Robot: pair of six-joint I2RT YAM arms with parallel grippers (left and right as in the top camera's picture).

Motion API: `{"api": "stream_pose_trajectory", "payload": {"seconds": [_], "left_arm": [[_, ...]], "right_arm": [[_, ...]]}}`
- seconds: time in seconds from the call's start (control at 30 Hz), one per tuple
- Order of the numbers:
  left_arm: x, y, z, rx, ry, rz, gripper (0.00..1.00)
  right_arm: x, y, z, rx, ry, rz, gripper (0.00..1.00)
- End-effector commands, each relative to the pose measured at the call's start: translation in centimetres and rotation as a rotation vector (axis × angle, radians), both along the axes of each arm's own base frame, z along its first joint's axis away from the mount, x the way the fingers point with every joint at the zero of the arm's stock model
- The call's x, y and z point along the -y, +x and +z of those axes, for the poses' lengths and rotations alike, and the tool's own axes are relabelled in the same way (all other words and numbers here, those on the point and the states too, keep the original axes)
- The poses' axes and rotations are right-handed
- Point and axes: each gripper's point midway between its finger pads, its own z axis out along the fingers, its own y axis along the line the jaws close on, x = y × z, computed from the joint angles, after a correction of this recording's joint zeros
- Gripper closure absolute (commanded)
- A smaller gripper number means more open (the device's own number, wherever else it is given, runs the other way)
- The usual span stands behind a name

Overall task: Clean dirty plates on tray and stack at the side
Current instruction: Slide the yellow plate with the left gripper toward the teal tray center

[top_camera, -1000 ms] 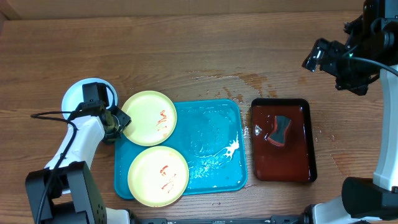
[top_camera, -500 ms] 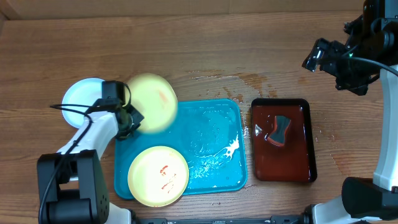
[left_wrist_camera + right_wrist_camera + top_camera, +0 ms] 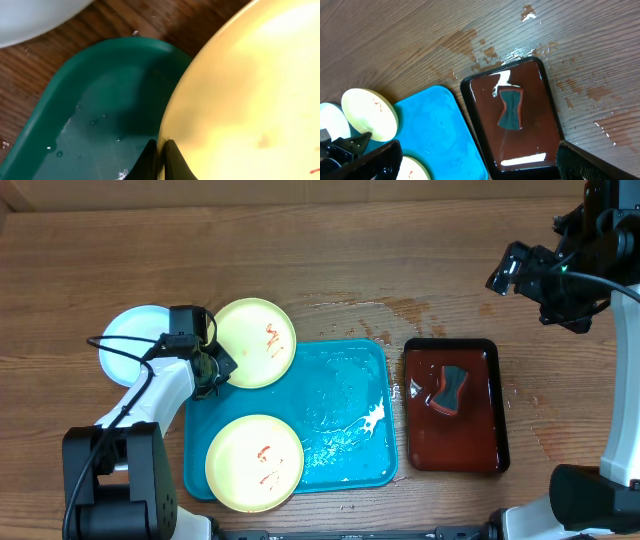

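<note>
My left gripper (image 3: 222, 366) is shut on the rim of a pale yellow-green plate (image 3: 254, 342) with red smears and holds it raised over the far left corner of the turquoise tray (image 3: 340, 395). In the left wrist view the closed fingertips (image 3: 150, 159) pinch the plate's edge (image 3: 240, 95) above the tray corner (image 3: 100, 115). A second yellow-green plate (image 3: 254, 462) with red smears lies on the tray's near left. A mint-white plate (image 3: 135, 340) lies on the table left of the tray. My right gripper (image 3: 545, 280) is open and empty, high at the far right.
A dark red-brown tray (image 3: 452, 405) right of the turquoise tray holds liquid and a dark sponge (image 3: 449, 388). Water spots (image 3: 385, 308) lie on the wood behind the trays. White foam (image 3: 372, 418) streaks the turquoise tray's right side.
My left gripper has lifted the far yellow-green plate off the tray and swung it up and back, now tilted over the tray's far left corner. The right arm has not moved.
</note>
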Motion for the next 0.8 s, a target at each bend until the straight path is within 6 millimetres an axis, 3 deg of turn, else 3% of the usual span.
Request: {"api": "stream_pose_trajectory", "payload": {"seconds": [0.0, 0.27, 0.37, 0.6, 0.77], "left_arm": [[1.7, 0.0, -0.3, -0.01, 0.034, -0.222, 0.96], [8.6, 3.1, 3.7, 0.149, 0.041, -0.683, 0.96], [10.6, 3.7, 4.8, 0.189, 0.058, -0.776, 0.96], [13.2, 3.2, 5.3, 0.207, 0.047, -0.887, 0.96], [14.1, 2.0, 5.0, 0.18, 0.022, -0.947, 0.96]], "right_arm": [[0.0, 0.0, -0.2, -0.002, -0.004, 0.008, 0.0], [0.0, 0.0, -0.2, 0.002, -0.012, 0.029, 0.0], [0.0, 0.0, -0.2, 0.002, -0.012, 0.029, 0.0], [0.2, 0.0, -0.9, -0.024, -0.02, 0.026, 0.0], [0.1, -0.7, -3.2, -0.1, -0.014, 0.026, 0.0]]}}
